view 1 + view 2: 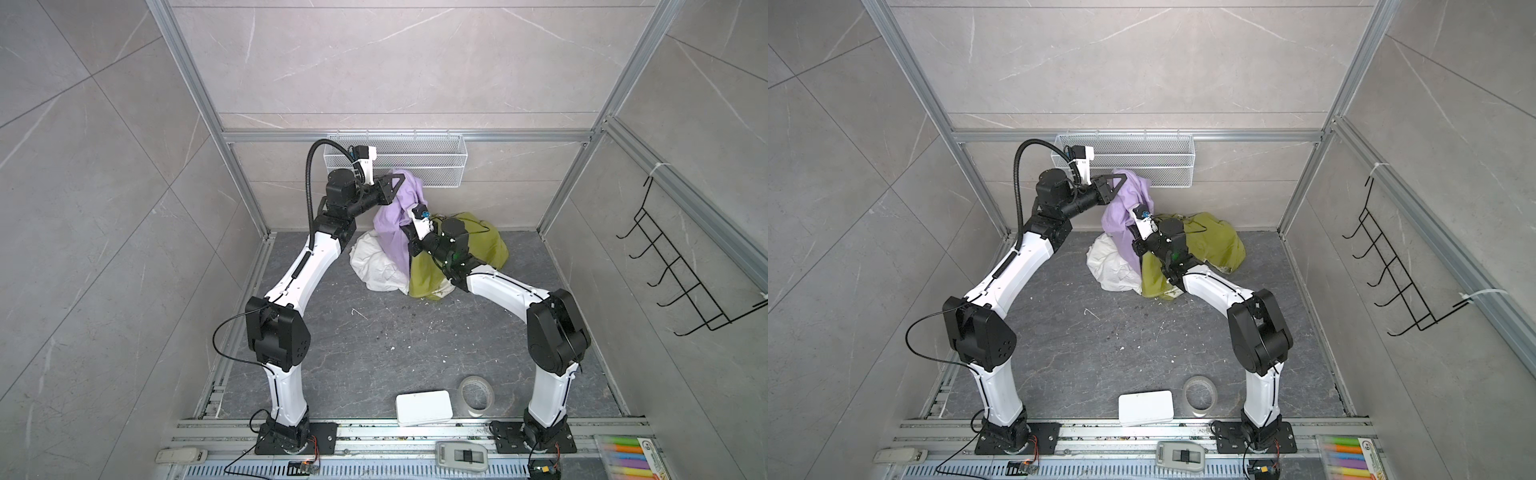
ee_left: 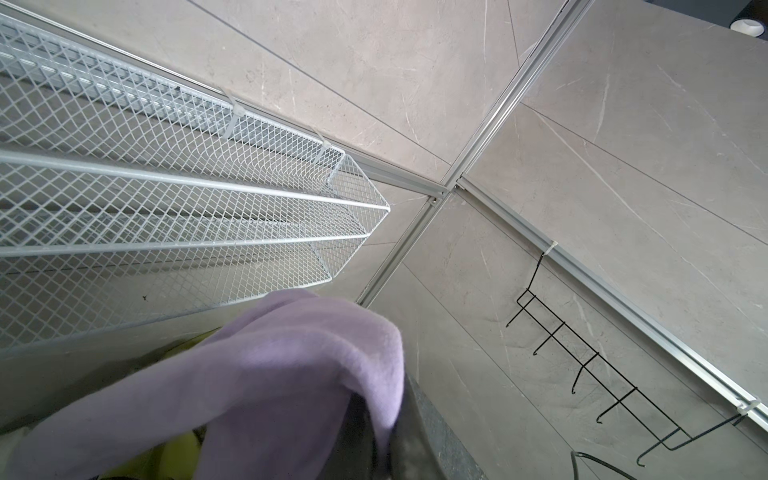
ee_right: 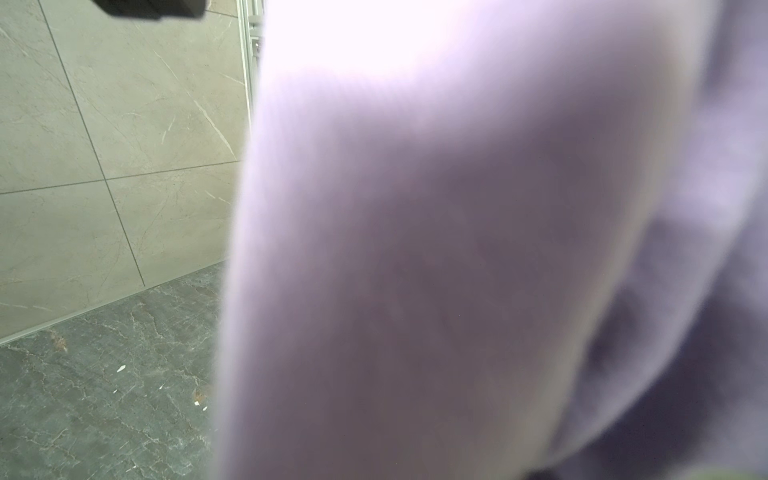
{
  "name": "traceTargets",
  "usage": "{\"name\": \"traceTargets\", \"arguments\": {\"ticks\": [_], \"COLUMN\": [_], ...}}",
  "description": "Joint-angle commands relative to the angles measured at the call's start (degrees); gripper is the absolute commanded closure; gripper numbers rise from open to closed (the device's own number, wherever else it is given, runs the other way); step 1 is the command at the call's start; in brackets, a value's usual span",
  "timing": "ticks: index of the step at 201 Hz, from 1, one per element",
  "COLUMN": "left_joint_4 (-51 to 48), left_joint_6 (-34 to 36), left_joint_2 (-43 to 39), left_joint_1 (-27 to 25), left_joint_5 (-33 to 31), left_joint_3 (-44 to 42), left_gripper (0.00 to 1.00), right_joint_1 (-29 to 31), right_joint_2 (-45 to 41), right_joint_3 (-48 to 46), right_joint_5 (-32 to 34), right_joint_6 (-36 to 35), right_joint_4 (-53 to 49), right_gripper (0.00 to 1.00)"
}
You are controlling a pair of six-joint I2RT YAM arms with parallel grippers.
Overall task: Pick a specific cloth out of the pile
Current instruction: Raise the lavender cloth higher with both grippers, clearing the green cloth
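The lavender cloth (image 1: 390, 224) is gripped aloft by the left end effector (image 1: 398, 185) (tail not yet freed from the pile (image 1: 384, 270)); the right end effector (image 1: 412, 248) is closed, contents hidden.

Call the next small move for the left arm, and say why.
Probably raise the left claw a little and draw it away from the wire basket. It is shut on the top of the lavender cloth, which hangs down with its lower end lying between the white cloth and the olive-green cloth, so it is not yet free of the pile.
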Motion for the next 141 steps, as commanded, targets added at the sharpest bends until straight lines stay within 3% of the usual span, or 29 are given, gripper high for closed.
{"name": "traceTargets", "arguments": {"ticks": [1, 141], "left_joint_4": [3.46, 4.12], "left_joint_6": [-0.5, -0.09], "left_joint_2": [-3.4, -4.79], "left_joint_1": [-0.33, -0.33], "left_joint_5": [0.23, -0.01], "left_joint_3": [1.66, 0.28], "left_gripper": [1.0, 1.0], "right_joint_1": [-0.01, -0.01], "right_joint_2": [-3.49, -5.18], "right_joint_3": [3.67, 6.29], "right_joint_5": [-1.18, -2.7], "right_joint_6": [-0.03, 0.83], "right_joint_4": [1.78, 1.12], "right_gripper": [1.0, 1.0]}}
